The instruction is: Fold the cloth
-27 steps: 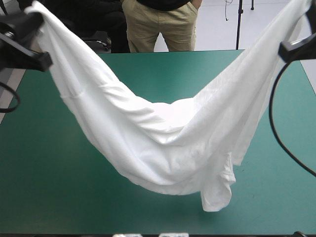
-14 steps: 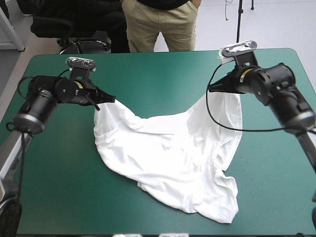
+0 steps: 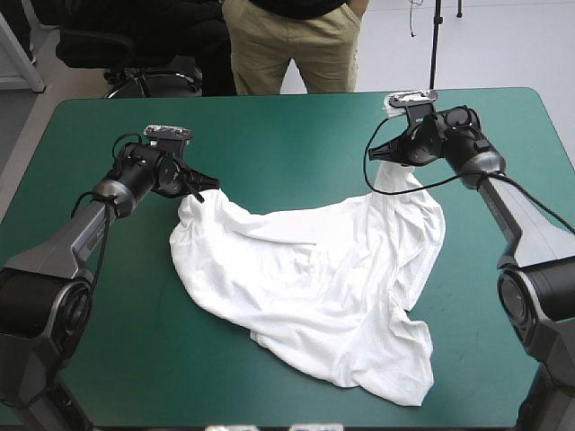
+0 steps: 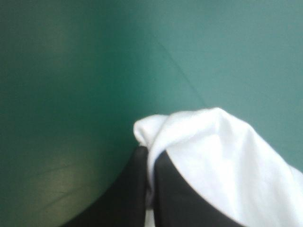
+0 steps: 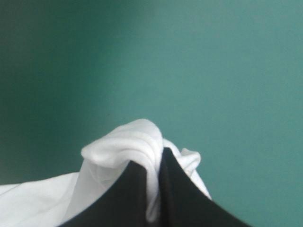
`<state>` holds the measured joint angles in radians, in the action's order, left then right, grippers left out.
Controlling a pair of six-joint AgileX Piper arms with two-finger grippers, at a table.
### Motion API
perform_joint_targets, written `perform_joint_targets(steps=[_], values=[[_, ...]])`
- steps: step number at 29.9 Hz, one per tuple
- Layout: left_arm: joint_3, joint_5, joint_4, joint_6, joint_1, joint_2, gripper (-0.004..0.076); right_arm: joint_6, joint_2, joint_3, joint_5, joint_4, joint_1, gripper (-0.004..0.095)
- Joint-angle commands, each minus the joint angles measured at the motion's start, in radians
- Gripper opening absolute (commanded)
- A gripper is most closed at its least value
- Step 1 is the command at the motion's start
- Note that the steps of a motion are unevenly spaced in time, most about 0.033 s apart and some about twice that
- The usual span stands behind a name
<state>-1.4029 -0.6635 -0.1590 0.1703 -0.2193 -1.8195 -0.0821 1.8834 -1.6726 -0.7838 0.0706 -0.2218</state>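
Noted T-shirt (image 3: 314,287) down from earlier hanging sling, now lying rumpled across mid counter (image 3: 269,126); left jaws clenched on its far-left corner, right jaws clenched on far-right corner, both low; probably needs tugging flat before first fold.

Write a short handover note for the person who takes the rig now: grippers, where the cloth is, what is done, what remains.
Left gripper: shut on the T-shirt at its far edge, low over the table.
Right gripper: shut on the far edge at the other side.
T-shirt: lies wrinkled on the table, not flat.
Done: both ends gripped. Left: smoothing, every fold.
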Motion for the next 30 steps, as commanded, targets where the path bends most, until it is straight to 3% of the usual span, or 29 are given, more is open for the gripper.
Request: perform_joint_targets(steps=[1, 4, 6, 8, 12, 14, 16, 23, 30], values=[[-0.047, 0.075, -0.037, 0.041, 0.008, 0.023, -0.0017, 0.0, -0.006, -0.069, 0.021, -0.019, 0.024, -0.0017], [-0.06, 0.079, -0.075, 0.041, 0.021, 0.0, -0.0006, 0.012, 0.01, -0.077, -0.001, -0.023, 0.029, -0.001], [-0.062, 0.079, -0.087, 0.041, 0.025, -0.008, 0.0053, 0.024, 0.013, -0.077, -0.005, -0.023, 0.029, 0.0027], [-0.062, 0.066, -0.073, 0.037, 0.029, -0.008, 0.0168, 0.036, 0.013, -0.077, -0.007, -0.042, 0.029, 0.0126], [-0.129, -0.025, -0.031, 0.037, 0.029, -0.004, 0.047, 0.16, 0.013, -0.097, -0.055, -0.229, 0.057, 0.0456], [-0.181, -0.101, -0.046, 0.034, 0.029, -0.002, 0.0542, 0.167, 0.011, -0.127, -0.127, -0.198, 0.062, 0.0547], [-0.233, -0.167, -0.058, 0.01, 0.029, 0.01, 0.0552, 0.132, 0.0, -0.163, -0.191, -0.133, 0.062, 0.0544], [-0.28, -0.27, -0.042, -0.111, 0.029, 0.151, 0.054, 0.118, -0.123, -0.196, -0.258, -0.123, 0.073, 0.0499], [-0.271, -0.282, -0.023, -0.116, 0.029, 0.216, 0.054, 0.118, -0.199, -0.194, -0.272, -0.104, 0.073, 0.0499]])
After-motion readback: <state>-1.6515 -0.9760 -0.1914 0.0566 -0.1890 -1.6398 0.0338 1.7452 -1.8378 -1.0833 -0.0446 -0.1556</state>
